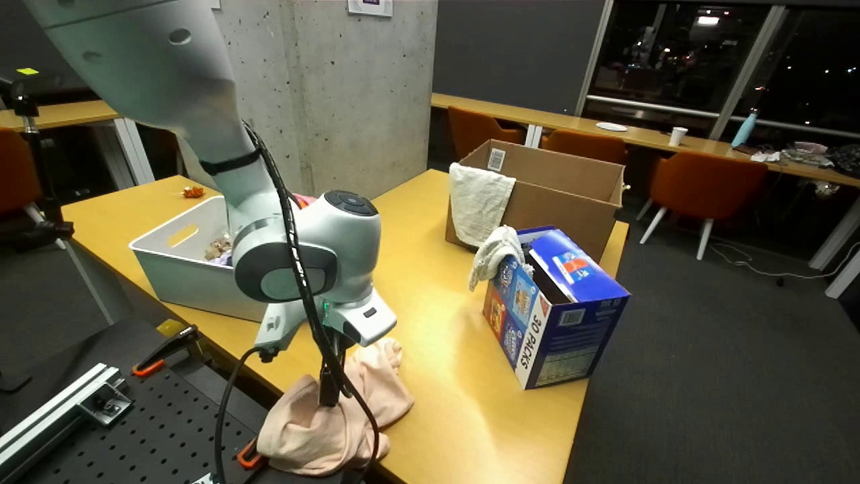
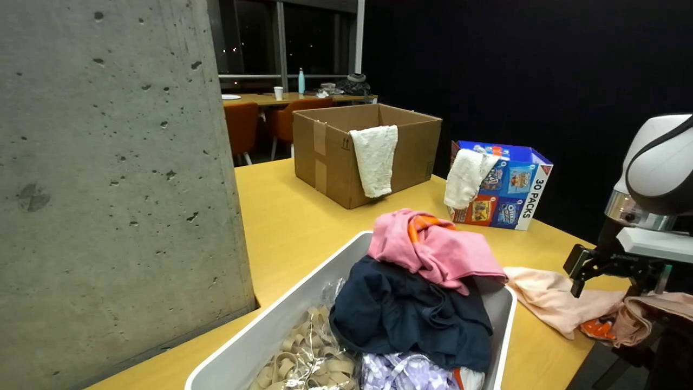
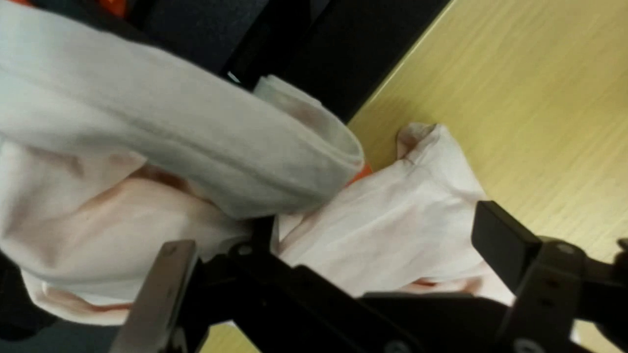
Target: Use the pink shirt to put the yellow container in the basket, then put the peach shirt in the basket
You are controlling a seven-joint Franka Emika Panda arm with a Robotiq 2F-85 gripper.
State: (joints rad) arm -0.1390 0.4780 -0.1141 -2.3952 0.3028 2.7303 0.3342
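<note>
In an exterior view, pink shirt (image 2: 433,249) sits on navy cloth (image 2: 411,317), basket's (image 2: 292,309) 1 o'clock end; I'd count that step done. Yellow container not visible, maybe buried. In an exterior view, peach shirt (image 1: 336,433) outside, basket's 5 o'clock, across counter (image 1: 457,376) edge. Wrist view: claw (image 3: 333,225) spread wide over peach shirt, gripping nothing. That one's left.

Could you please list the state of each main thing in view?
Basket: partly filled
Pink shirt: bunched up
Dark blue cloth: crumpled
Gripper: open
Peach shirt: crumpled, outside the basket
Cardboard box: open
Snack box: open
White cloths: draped over both boxes
White cup: upright
Blue bottle: upright
</note>
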